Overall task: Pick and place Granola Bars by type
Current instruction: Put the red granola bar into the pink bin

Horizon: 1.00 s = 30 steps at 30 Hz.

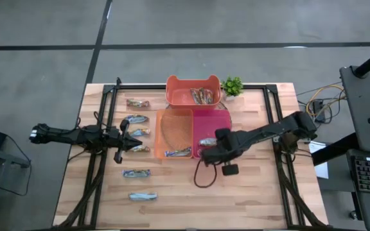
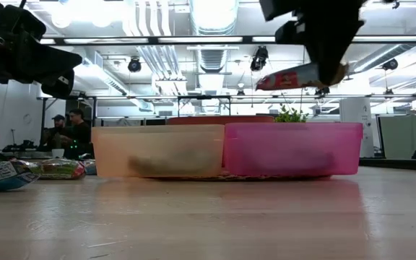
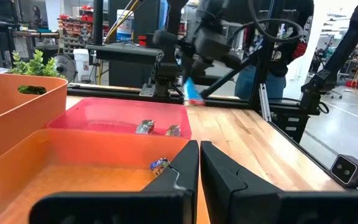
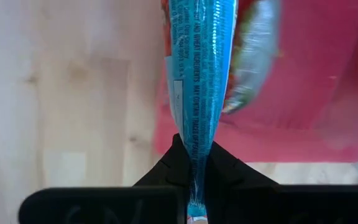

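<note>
Right gripper (image 4: 194,163) is seen clamped on the sealed end of a blue-wrapped granola bar (image 4: 199,68), fingers pressed together with only the thin crimped seam between them; in the low view the bar (image 2: 298,76) is held aloft above the pink bin (image 2: 292,149), hanging out roughly level from the fingers; in the high view the right gripper (image 1: 212,149) sits over the pink bin's (image 1: 220,115) near part, beside the orange bin (image 1: 172,114). Left gripper (image 3: 199,163) is shut on nothing, waiting over the table's left side near the loose bars (image 1: 137,132); more bars are seen in a column there (image 1: 137,173); one bar lies in the orange bin (image 1: 178,153); a few lie in the red tray (image 1: 202,95) by the potted plant (image 1: 232,85).

Handling, judged: bar is light, wrapper slick and crinkly, contents brittle so hard squeezing is to be avoided; a seam pinch is judged adequate for weight but prone to swing or slip; loose bars lie flat, so they are best taken across the short width at mid-length, or by an end crimp.
</note>
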{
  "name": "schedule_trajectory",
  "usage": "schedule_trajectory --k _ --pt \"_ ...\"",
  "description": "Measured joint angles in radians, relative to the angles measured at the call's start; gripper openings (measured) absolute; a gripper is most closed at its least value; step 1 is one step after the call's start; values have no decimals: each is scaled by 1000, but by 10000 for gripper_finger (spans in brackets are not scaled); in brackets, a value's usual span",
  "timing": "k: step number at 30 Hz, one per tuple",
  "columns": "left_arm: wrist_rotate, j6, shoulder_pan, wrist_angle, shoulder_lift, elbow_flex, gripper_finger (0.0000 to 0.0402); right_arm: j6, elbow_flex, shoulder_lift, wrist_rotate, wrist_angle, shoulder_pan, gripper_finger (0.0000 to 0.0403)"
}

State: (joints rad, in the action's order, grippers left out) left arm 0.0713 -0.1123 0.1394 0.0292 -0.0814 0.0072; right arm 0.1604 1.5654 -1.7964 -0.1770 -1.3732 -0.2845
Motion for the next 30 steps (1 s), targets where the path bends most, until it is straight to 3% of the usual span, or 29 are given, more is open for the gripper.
schedule_trajectory --k 30 --pt "0 0 0 0 0 0 0 -201 -143 3 -104 265 291 8"
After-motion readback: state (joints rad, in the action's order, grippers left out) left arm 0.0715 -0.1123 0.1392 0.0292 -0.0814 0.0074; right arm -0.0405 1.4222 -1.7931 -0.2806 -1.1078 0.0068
